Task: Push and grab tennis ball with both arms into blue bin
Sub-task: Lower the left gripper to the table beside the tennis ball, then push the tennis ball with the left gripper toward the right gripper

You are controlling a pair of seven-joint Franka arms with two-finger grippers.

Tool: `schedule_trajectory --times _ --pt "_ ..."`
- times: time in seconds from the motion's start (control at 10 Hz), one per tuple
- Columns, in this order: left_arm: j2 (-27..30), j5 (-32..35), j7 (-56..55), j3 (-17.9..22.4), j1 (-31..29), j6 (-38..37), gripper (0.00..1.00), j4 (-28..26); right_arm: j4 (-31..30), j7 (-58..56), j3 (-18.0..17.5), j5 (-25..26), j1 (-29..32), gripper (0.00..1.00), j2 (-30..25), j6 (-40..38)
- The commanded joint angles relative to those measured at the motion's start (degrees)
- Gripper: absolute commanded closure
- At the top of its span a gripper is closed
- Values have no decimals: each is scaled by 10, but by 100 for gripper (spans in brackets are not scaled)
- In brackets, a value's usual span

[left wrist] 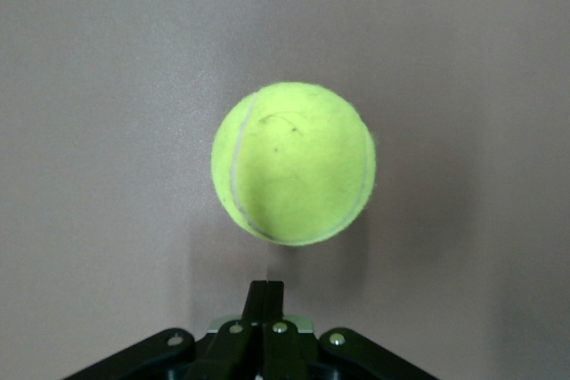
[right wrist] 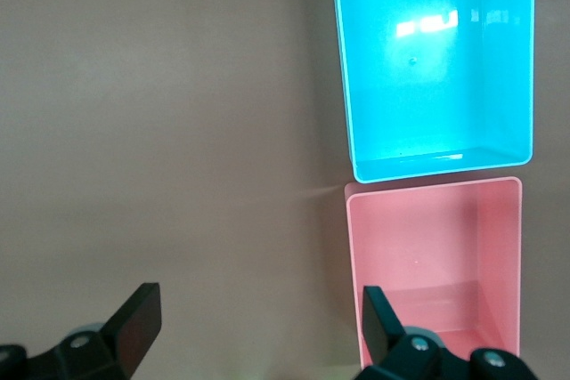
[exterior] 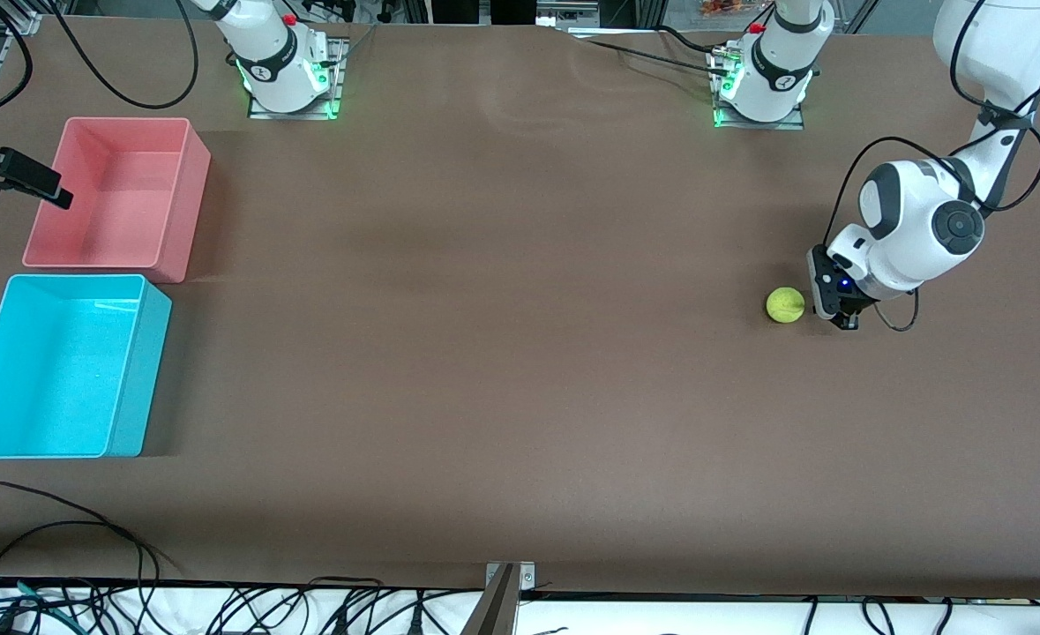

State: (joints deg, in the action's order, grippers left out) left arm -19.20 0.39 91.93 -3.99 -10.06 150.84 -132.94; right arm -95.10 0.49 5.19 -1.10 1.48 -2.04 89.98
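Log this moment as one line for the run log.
left tool: shut, on table beside ball, not holding | right tool: open, by pink bin, waiting | blue bin: no ball inside

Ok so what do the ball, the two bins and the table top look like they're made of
Tennis ball: fuzzy felt, matte yellow-green, with a pale curved seam; likely rubber underneath, though that is hidden. Blue bin: smooth glossy plastic, judging by the bright glare on its floor. Pink bin: apparently the same moulded plastic, slightly duller. Table: a matte brown covering, perhaps paper or cloth; hard to tell which.

One tennis ball (exterior: 785,305), one blue bin (exterior: 131,370), one pink bin (exterior: 180,207), two arms.
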Motion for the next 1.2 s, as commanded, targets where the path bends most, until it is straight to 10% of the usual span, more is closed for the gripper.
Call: schedule_trajectory --times 0.0,0.7,1.1 --pt "-26 -25 30 -3 -3 7 100 21 0 -3 -1 -12 4 0 0 -2" --pt "-39 -173 -53 -71 38 7 100 26 0 -4 -1 -12 4 0 0 -1" --pt "-51 -152 -203 -90 75 2 100 73 0 -6 -1 -12 4 0 4 0"
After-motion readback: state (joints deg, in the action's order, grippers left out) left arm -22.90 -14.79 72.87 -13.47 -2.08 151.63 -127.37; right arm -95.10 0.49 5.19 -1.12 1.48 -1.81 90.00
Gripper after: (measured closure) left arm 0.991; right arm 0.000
